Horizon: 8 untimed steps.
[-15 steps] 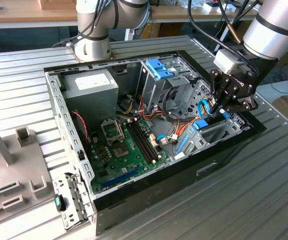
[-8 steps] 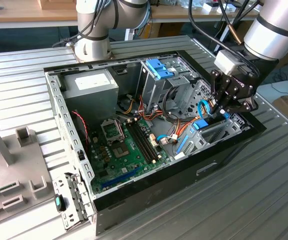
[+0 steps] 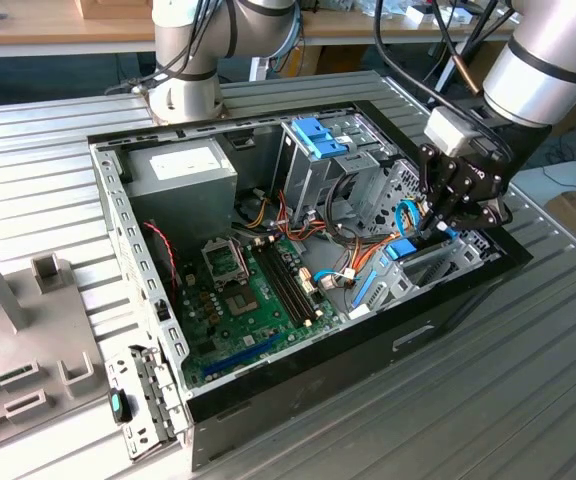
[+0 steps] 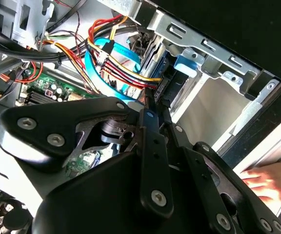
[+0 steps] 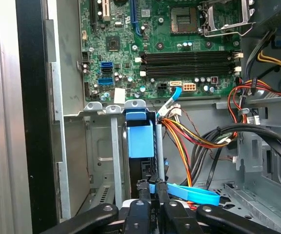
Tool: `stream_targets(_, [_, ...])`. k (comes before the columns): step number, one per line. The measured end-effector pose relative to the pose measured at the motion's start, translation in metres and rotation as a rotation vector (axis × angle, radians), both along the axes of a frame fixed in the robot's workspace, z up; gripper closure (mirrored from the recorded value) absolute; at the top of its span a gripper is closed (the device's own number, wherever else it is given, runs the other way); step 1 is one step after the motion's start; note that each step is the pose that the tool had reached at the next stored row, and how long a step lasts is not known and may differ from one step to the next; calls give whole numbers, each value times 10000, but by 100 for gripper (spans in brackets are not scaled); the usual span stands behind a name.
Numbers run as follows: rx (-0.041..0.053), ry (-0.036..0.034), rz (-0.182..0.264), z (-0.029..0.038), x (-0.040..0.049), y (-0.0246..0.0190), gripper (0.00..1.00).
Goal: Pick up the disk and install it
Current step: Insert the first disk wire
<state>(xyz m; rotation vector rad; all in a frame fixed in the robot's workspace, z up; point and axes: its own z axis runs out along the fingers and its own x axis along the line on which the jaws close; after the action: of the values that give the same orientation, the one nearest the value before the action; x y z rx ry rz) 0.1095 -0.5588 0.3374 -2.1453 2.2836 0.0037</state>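
The disk [image 5: 140, 139] stands on edge in a slot of the metal drive cage [image 5: 99, 146], its bright blue carrier end facing the motherboard. In the exterior view the blue carrier [image 3: 400, 250] lies in the cage at the case's right end, with my gripper [image 3: 446, 215] just above it. In both wrist views the fingers [image 5: 141, 192] are drawn close together at the blue cable's end by the rear of the disk [image 4: 166, 85]. The blue tab [image 4: 187, 63] shows beyond the fingertips [image 4: 149, 109].
The open computer case [image 3: 298, 345] holds the motherboard [image 5: 179, 53], bundles of red, yellow and black wires [image 5: 199, 139] and a flat blue cable [image 5: 187, 193] close beside the fingers. A hand [image 4: 272, 180] rests by the case wall. A second arm's base [image 3: 183, 95] stands behind the case.
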Motion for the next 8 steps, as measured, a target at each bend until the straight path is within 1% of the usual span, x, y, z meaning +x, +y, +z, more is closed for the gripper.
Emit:
stream_targets(5, [4, 0, 0, -5, 0, 0, 83])
stream_targets(6, [24, -2, 0, -14, 0, 1, 83])
stream_targets(8, [5, 0, 0, -6, 0, 0, 70])
